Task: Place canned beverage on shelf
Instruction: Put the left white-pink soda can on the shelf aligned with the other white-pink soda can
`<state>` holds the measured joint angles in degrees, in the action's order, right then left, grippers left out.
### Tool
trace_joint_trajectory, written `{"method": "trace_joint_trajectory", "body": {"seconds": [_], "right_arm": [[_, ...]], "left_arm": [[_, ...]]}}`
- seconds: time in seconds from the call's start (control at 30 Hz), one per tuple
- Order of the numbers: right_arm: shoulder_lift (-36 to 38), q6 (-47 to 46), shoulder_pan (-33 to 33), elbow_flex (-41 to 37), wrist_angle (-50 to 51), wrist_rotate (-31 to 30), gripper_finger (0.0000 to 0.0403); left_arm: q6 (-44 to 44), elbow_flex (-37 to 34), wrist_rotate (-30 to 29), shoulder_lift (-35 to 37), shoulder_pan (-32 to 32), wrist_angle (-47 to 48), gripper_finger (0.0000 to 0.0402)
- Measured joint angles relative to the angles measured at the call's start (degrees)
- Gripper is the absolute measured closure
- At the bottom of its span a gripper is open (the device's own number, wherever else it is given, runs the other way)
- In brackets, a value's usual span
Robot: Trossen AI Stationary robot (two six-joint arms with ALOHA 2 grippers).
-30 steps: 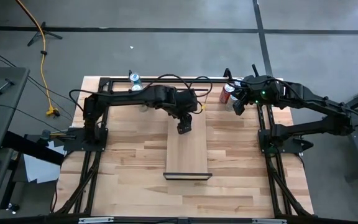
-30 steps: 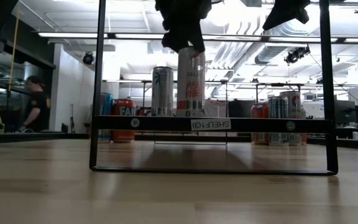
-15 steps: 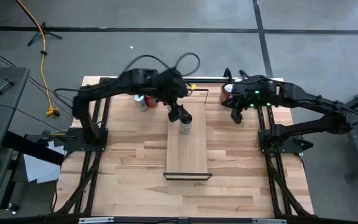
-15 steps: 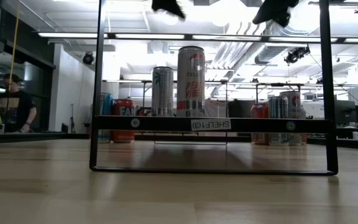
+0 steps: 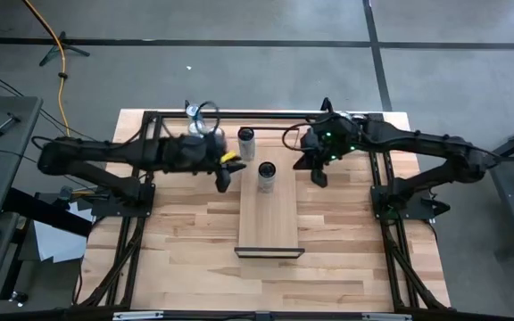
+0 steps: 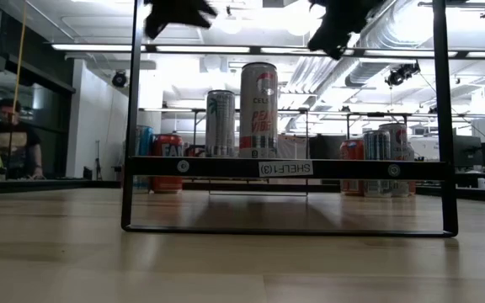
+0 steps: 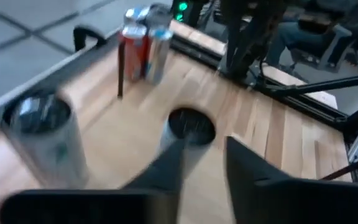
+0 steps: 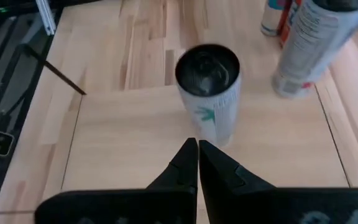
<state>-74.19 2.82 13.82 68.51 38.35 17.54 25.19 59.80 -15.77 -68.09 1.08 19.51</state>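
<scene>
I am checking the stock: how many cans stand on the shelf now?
2. A tall Celsius can stands near the middle of the shelf; a palm-print can stands at its far end. None seems hidden.

So the shelf (image 5: 269,218) sits mid-table, running from the front toward the back, with two cans standing on its far end: one can (image 5: 266,176) a bit forward and another can (image 5: 246,143) behind it, slightly to the left. The left gripper (image 5: 224,177) is above the table just left of the shelf's far end, and the right gripper (image 5: 318,174) is over on the shelf's right side, both apart from the cans. More cans are grouped at the table's back edge: a left group (image 6: 157,150) and a right group (image 6: 380,156), behind the shelf in the low view.
</scene>
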Motion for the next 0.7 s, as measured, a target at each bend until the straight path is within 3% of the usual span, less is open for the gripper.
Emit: {"method": "trace_joint_trajectory", "body": {"seconds": [0.07, 0.23, 0.33, 0.53, 0.7], "right_arm": [[-1.55, -0.51, 0.0, 0.0, -2.36, 0.55, 0.0403], [-3.22, -5.21, -0.31, 0.02, -9.32, 2.75, 0.0398], [-3.24, -3.01, -1.32, 0.07, -10.61, 2.51, 0.0371], [-4.36, -0.28, -3.62, 0.11, -11.15, 1.27, 0.0242], [-5.89, 2.36, -5.9, 0.11, -14.63, -7.8, 0.0128]], "left_arm": [[2.28, -2.95, -0.4, 0.93, 1.07, 0.01, 0.0389], [4.97, -4.73, -1.34, 0.19, 2.87, 1.83, 0.0395], [4.7, -4.76, -1.53, 0.29, 2.75, 1.8, 0.0399], [1.66, -4.72, -3.22, 4.13, 0.04, 1.55, 0.0401], [0.74, -4.71, -3.39, 8.1, -2.87, 1.55, 0.0401]]}}
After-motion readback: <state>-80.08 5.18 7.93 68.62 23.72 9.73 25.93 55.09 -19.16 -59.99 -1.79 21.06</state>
